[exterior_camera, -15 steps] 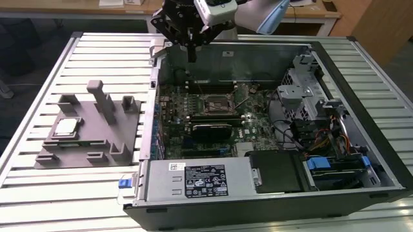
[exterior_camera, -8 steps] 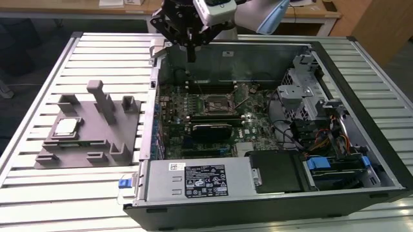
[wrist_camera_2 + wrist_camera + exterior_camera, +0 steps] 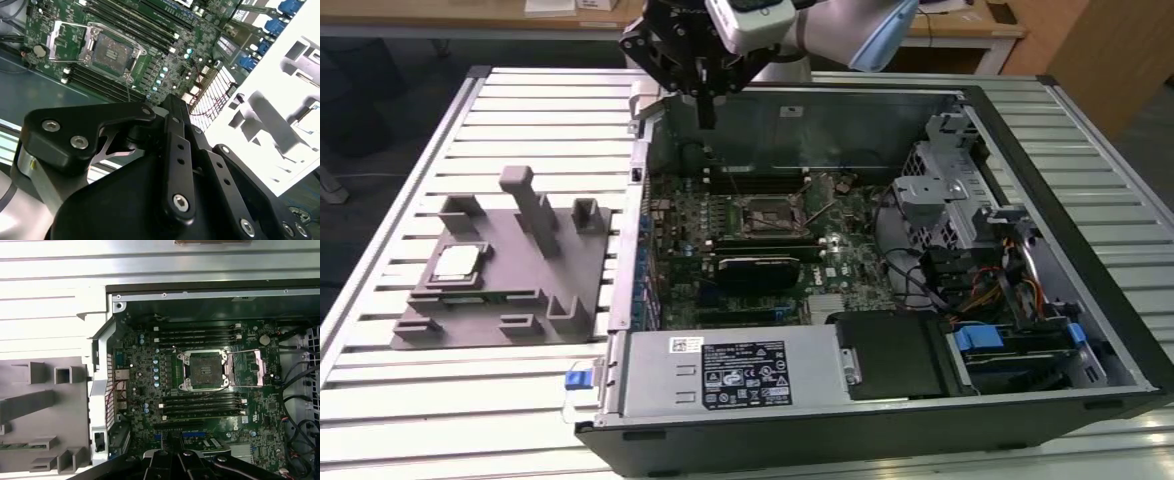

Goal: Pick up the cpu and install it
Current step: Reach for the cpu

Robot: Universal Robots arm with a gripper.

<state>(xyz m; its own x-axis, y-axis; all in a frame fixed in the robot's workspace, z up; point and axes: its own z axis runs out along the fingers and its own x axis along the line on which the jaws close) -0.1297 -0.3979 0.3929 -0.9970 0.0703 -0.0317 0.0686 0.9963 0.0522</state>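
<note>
**Gripper** (image 3: pixel 707 118): the fingers are pressed together and nothing is held. It is hung above the far edge of the open computer case (image 3: pixel 1067 330), toward the exterior view's left.

**Cpu** (image 3: pixel 458 262): it is laid flat on the grey fixture plate (image 3: pixel 454 325) at the exterior view's left, outside the case. It is well apart from the gripper and not yet picked up.

**Socket** (image 3: pixel 204 371): it is seen uncovered on the motherboard, with its load plate (image 3: pixel 250 367) swung aside.

**Hazards, as judged:**
- The upright posts (image 3: pixel 534 205) just beside the cpu could be struck if an approach is taken off line.
- So thin a chip, if pinched unevenly at its edges, could be tilted or dropped.
- The case wall could be clipped in a low crossing.
- The socket contacts could be bent if the chip is seated skewed or wrongly turned.
</note>
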